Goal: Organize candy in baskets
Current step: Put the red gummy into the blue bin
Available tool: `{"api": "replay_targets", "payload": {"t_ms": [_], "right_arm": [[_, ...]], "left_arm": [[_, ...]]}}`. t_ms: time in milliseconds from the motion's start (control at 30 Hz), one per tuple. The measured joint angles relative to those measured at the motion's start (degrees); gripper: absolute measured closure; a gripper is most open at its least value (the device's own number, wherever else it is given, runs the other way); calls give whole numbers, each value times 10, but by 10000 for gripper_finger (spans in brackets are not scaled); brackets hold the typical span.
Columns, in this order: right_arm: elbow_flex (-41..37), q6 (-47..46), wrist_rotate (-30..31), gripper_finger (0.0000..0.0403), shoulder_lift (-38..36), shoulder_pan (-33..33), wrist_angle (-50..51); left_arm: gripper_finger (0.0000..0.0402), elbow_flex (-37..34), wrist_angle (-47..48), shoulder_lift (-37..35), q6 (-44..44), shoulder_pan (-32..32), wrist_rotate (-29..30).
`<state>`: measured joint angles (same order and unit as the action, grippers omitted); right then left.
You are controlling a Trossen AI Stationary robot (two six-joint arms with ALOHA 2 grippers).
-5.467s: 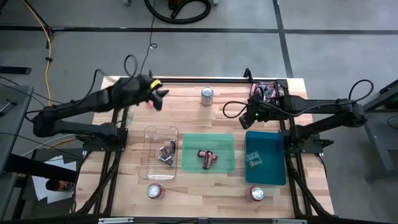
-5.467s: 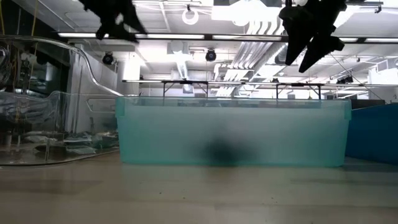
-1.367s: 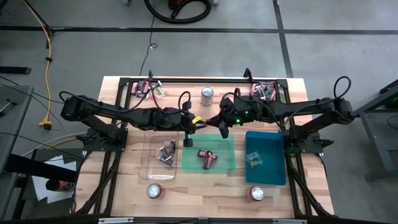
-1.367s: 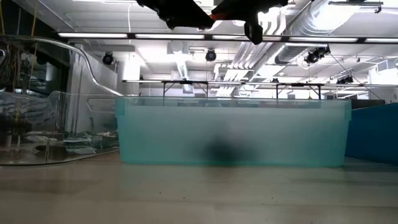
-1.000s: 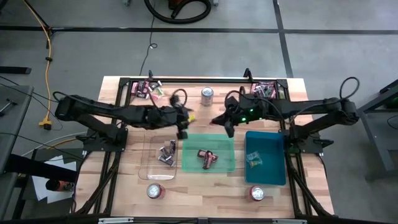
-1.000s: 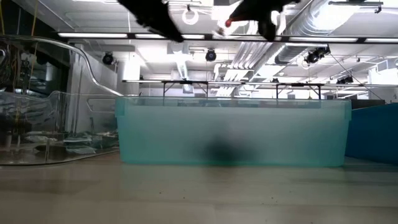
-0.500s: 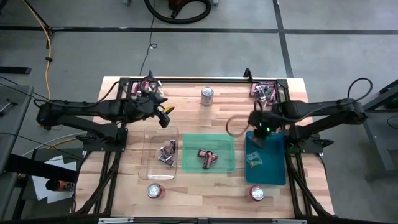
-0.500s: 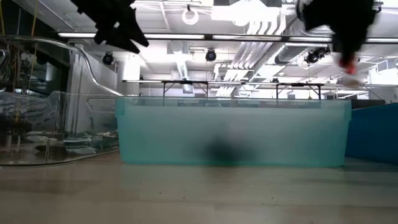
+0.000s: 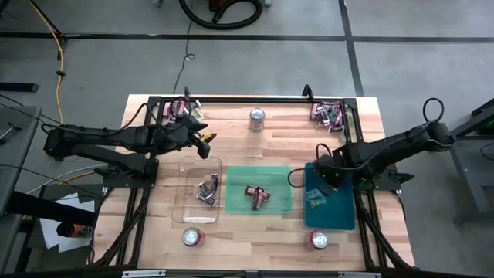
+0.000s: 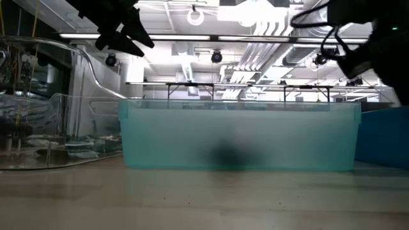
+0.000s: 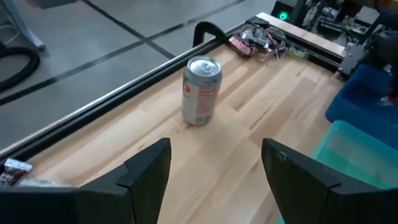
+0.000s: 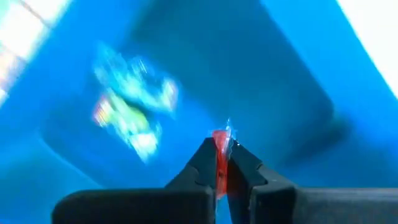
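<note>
My right gripper (image 12: 222, 163) points down over the far part of the teal-blue basket (image 9: 337, 210) and is shut on a small red candy (image 12: 220, 142). A light green and pink candy (image 12: 134, 118) lies on that basket's floor. Dark candies lie in the clear basket (image 9: 187, 166), and maroon ones in the green basket (image 9: 274, 174). My left gripper (image 9: 207, 144) hangs open and holds nothing, above the table just beyond the clear basket's far edge. Loose candy is piled at the far left corner (image 9: 177, 110) and the far right corner (image 9: 327, 114). My right gripper pinches the red candy (image 12: 219, 149) between its two fingertips. A twisted wrapper end (image 12: 228, 127) sticks out past them. The fingers come from above, pointing down. The candy is lifted clear, above the blue basket's floor.
A silver can (image 9: 257, 118) stands at the table's far middle. Two more cans stand near the front edge (image 9: 193, 237) (image 9: 319, 240). A black metal frame (image 9: 247, 99) runs along the far edge. Bare wood lies between the baskets and the far can.
My right gripper has carried the red candy from above the green basket's far edge toward the table's right and near side, has sunk, and has tipped to point down over the blue basket. My left gripper has drawn back toward the table's left edge and then kept still.
</note>
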<state>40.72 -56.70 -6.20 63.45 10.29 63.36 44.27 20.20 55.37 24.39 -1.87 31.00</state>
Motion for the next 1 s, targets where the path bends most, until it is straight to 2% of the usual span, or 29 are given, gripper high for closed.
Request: {"api": "replay_targets", "payload": {"t_ms": [100,367,500,1000], "right_arm": [[9,1,29,400,3,-13,-26],[13,17,44,400,3,-37,-113],[9,54,46,400,3,-37,-167],[-26,-3,60,396,3,-37,-184]], "left_arm": [[163,0,-5,0,-5,0,0],[163,0,-4,0,-5,0,0],[163,0,-4,0,-5,0,0],[163,0,-3,0,-6,0,1]]}}
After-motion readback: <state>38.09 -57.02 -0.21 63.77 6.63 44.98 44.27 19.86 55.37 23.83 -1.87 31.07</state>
